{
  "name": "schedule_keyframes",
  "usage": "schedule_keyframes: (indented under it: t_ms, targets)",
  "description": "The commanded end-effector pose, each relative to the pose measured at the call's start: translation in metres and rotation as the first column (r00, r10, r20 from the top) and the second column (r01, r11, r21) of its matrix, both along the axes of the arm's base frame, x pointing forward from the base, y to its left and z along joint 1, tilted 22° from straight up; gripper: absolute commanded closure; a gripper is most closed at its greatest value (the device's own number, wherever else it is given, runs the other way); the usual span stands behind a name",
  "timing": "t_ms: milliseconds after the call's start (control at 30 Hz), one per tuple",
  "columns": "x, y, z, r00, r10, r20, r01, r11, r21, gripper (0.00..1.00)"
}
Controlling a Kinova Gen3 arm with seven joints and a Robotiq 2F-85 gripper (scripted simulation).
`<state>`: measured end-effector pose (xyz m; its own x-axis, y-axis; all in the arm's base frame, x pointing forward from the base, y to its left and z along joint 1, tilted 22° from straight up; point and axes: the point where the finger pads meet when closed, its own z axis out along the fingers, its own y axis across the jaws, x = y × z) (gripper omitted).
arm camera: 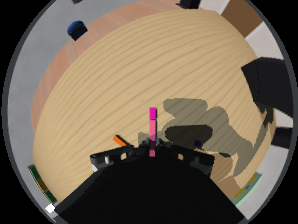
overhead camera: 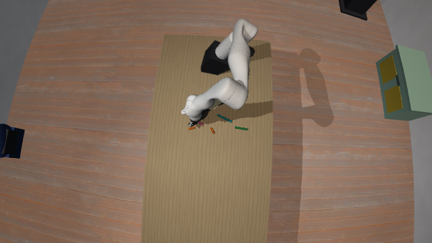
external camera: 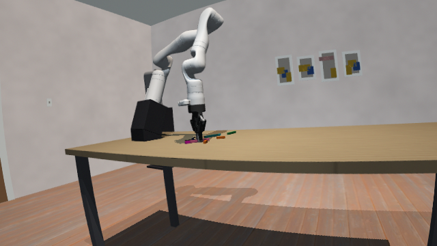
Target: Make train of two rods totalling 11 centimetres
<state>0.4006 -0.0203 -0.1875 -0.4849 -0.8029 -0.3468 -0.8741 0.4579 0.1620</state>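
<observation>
My gripper [external camera: 199, 139] [arm camera: 152, 143] points down at table height and is shut on the pink rod [overhead camera: 201, 123] [external camera: 206, 139] [arm camera: 153, 131], which passes between the fingertips and sticks out on both sides. The magenta rod [external camera: 187, 141] [arm camera: 153, 113] lies at the pink rod's far end in the wrist view, in line with it, with no gap that I can see. One orange rod [overhead camera: 192, 128] [external camera: 205, 141] [arm camera: 120, 141] lies close beside the gripper. A second orange rod [overhead camera: 212, 130] [external camera: 220, 137] lies farther off. The fingers hide part of the pink rod.
The turquoise rod [overhead camera: 225, 118] [external camera: 212, 135] and the green rod [overhead camera: 241, 128] [external camera: 231, 132] lie apart on the table [overhead camera: 206, 189] [external camera: 307, 147]. A small dark blue piece [arm camera: 198, 143] lies in shadow beside the gripper. The black arm base [overhead camera: 214, 61] [external camera: 147, 119] stands at the table's end.
</observation>
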Motion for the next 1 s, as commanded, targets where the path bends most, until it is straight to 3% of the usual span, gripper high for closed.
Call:
schedule_keyframes:
  t_ms: [0, 267, 767, 967]
  targets:
    - [0.0029, -0.0027, -0.001, 1.0, 0.0, 0.008, 0.0, 1.0, -0.007, 0.95]
    - [0.0029, -0.0027, -0.001, 1.0, 0.0, 0.008, 0.0, 1.0, -0.007, 0.95]
    - [0.0029, -0.0027, -0.001, 1.0, 0.0, 0.008, 0.0, 1.0, -0.007, 0.76]
    - [0.0029, -0.0027, -0.001, 1.0, 0.0, 0.008, 0.0, 1.0, -0.007, 0.76]
